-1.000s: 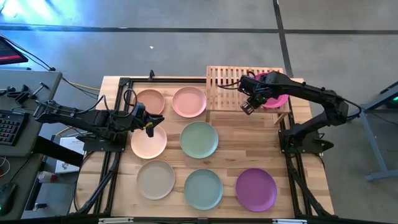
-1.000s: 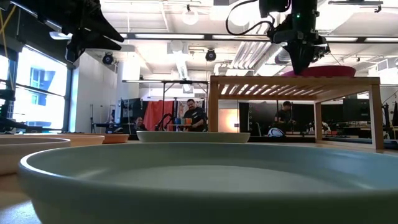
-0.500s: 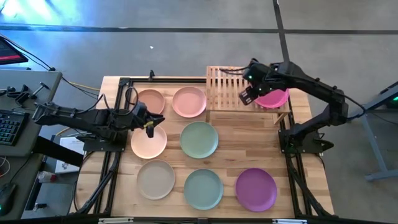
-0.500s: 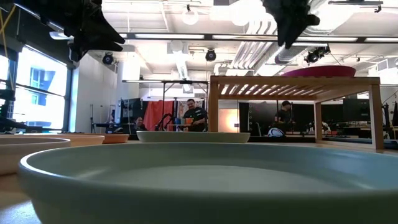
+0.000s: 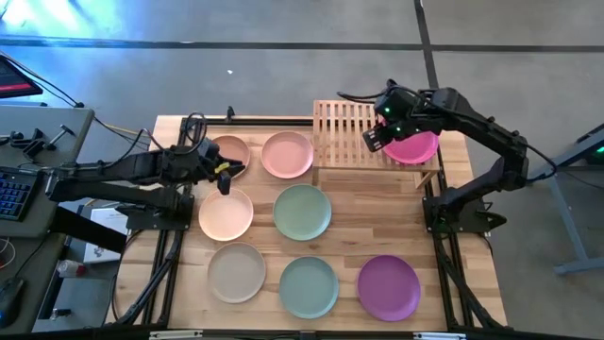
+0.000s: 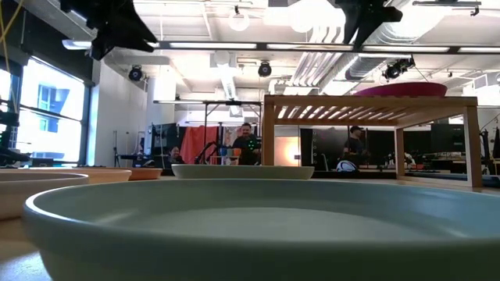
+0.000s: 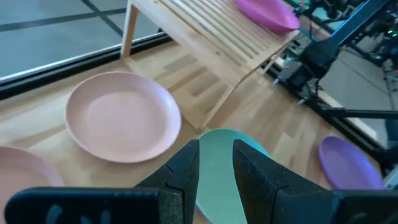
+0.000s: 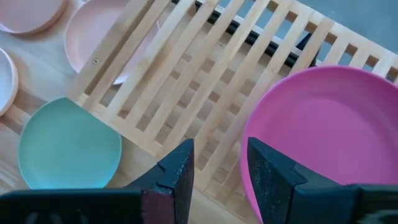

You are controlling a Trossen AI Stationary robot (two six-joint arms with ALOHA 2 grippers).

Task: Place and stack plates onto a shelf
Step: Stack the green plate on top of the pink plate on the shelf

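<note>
The wooden slatted shelf stands at the table's far right. One magenta plate lies flat on its right half. Seven plates rest flat on the tabletop: brownish peach, pink, light peach, mint green, beige, teal and purple. My right gripper hovers open above the shelf, just left of the magenta plate. My left gripper hangs open in the air between the two peach plates.
The shelf's left half is bare slats. In the low view the teal plate's rim fills the foreground, and the shelf stands on legs with open space beneath. People show in the room beyond the table.
My right gripper has risen from the magenta plate's left rim and drawn a little toward the far edge; the plate stays on the shelf. My left gripper has moved toward the far edge, from over the light peach plate toward the brownish one.
</note>
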